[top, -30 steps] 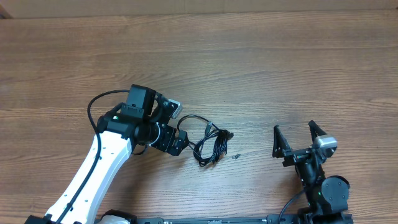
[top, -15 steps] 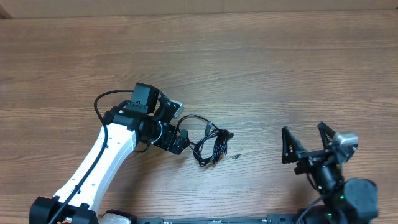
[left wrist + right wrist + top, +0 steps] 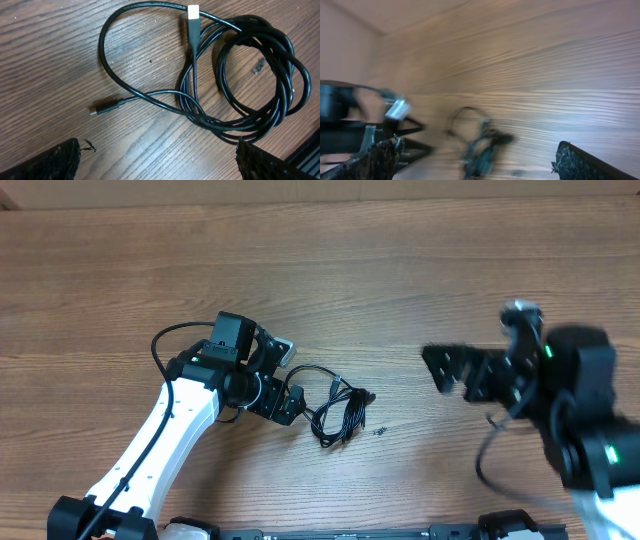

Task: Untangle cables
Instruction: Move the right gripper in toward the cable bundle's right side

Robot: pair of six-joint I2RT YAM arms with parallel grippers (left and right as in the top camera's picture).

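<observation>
The cables (image 3: pixel 340 408) are thin black wires in one loose coil on the wooden table, with a loop running out to the left. In the left wrist view the coil (image 3: pixel 250 85) lies at the right, with a silver-tipped plug (image 3: pixel 192 11) at the top and a small plug (image 3: pixel 100 109) at the left. My left gripper (image 3: pixel 291 384) is open just left of the coil, its fingertips (image 3: pixel 52 162) low and holding nothing. My right gripper (image 3: pixel 440 368) is open, blurred and empty, off to the right of the coil. Its wrist view shows the coil (image 3: pixel 481 144) ahead.
A tiny dark speck (image 3: pixel 379 430) lies right of the coil. The left arm's white link (image 3: pixel 160 450) runs to the front left. The left gripper (image 3: pixel 355 117) shows blurred in the right wrist view. Bare wood table (image 3: pixel 400 270) stretches behind.
My right arm has swung up from the front edge and turned left, its gripper now pointing toward the coil. My left gripper has hardly moved. The cables have not moved.
</observation>
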